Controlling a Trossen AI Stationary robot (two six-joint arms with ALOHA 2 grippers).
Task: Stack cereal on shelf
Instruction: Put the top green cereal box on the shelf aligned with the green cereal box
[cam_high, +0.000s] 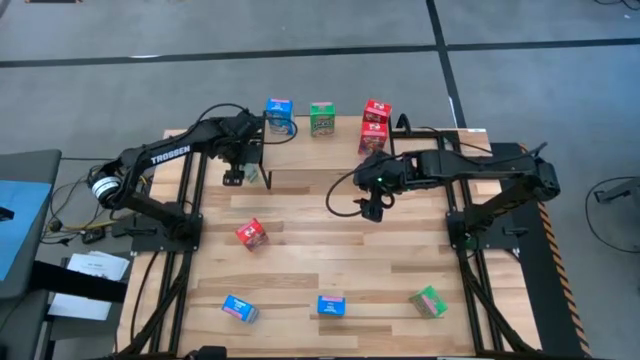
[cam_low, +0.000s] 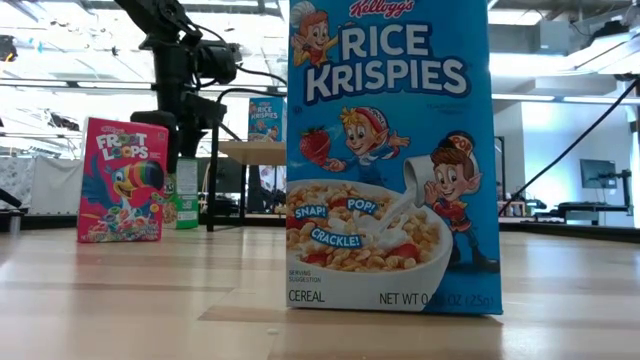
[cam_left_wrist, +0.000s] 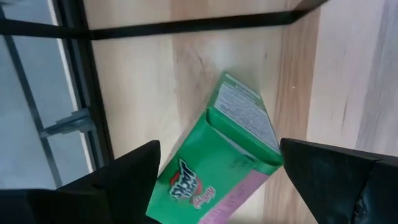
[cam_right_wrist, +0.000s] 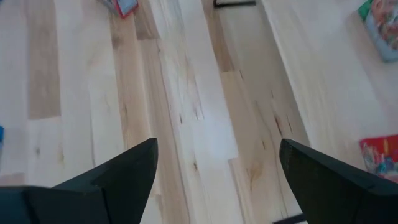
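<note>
While a green box (cam_left_wrist: 217, 155) is framed between the spread fingers of the left gripper (cam_high: 240, 176) at the far left, the right gripper (cam_high: 374, 207) is held open over bare tabletop (cam_high: 330, 265).

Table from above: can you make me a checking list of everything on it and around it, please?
Surface: wooden table, bare in the middle.
Job's things: shelf holds a blue box; upright green box and red boxes stand in the same row; loose boxes are scattered on the table.
Clutter: nothing seen.
Claws: left claw open, around an upright green box; right claw open over bare wood.
Cables: black cables beside the left arm's base.
Surroundings: grey floor, papers.
</note>
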